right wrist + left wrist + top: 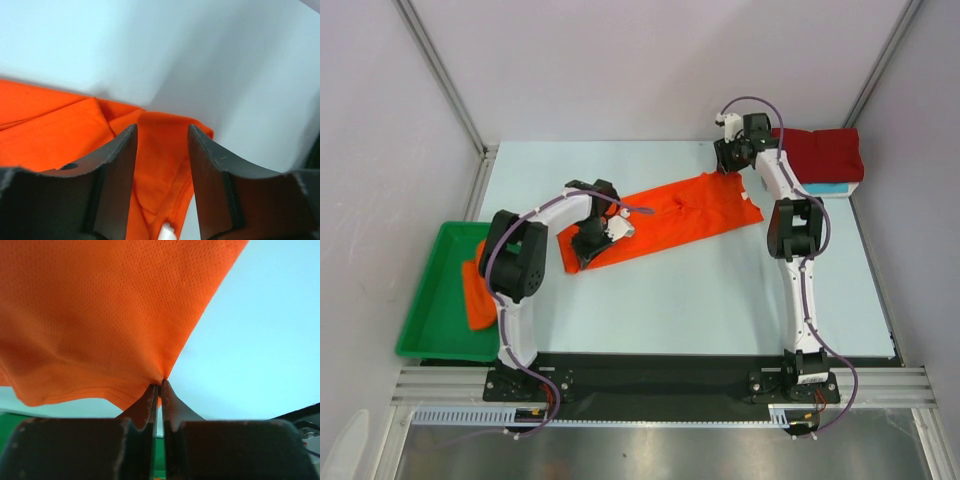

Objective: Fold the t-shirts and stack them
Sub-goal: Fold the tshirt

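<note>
Tabletop [700,300] pale blue (orange t-shirt [690,215] spread), walls [640,70] white.

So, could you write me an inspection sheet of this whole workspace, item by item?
Surface: pale blue table.
Job's things: orange t-shirt spread across the middle; dark red t-shirt folded on a turquoise t-shirt, far right; second orange t-shirt at the tray.
Clutter: green tray, left edge.
Grippers: left tool shut on the orange t-shirt's edge; right tool open over its far corner.
Cables: purple cables along both arms.
Surroundings: white walls, metal frame.
</note>
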Tool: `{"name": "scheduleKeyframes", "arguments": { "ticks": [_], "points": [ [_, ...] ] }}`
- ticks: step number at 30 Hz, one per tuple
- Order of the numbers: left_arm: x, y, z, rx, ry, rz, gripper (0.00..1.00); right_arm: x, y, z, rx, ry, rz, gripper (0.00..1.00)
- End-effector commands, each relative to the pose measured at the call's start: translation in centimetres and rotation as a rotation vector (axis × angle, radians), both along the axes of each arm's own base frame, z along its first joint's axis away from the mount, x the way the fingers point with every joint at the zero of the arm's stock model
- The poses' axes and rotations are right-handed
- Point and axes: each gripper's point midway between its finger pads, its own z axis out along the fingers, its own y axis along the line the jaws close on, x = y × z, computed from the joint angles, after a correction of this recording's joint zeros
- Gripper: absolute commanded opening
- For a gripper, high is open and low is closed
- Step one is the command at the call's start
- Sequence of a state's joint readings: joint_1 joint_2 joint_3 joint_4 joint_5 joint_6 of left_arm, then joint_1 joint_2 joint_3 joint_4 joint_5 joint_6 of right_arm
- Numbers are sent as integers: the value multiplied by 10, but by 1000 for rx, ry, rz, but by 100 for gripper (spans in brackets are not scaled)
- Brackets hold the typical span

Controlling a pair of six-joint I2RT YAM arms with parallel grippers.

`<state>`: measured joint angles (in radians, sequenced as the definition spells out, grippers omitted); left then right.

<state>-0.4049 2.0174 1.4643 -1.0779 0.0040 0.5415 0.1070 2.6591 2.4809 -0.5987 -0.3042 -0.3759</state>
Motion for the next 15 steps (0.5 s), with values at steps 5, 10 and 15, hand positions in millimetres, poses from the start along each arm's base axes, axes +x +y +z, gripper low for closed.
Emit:
{"name": "scheduleKeyframes", "arguments": {
  "ticks": [5, 10, 15],
  "points": [
    [5, 3, 32, 3, -78, -28, 33, -17, 0, 124, 132, -129, -10, 52],
    [2, 15, 18, 55, -80, -61, 42, -41, 2, 133, 145, -100, 12, 53],
    [6, 17, 0, 75, -76, -87, 42, -55, 6, 137, 169, -67, 21, 54]
  ]
}}
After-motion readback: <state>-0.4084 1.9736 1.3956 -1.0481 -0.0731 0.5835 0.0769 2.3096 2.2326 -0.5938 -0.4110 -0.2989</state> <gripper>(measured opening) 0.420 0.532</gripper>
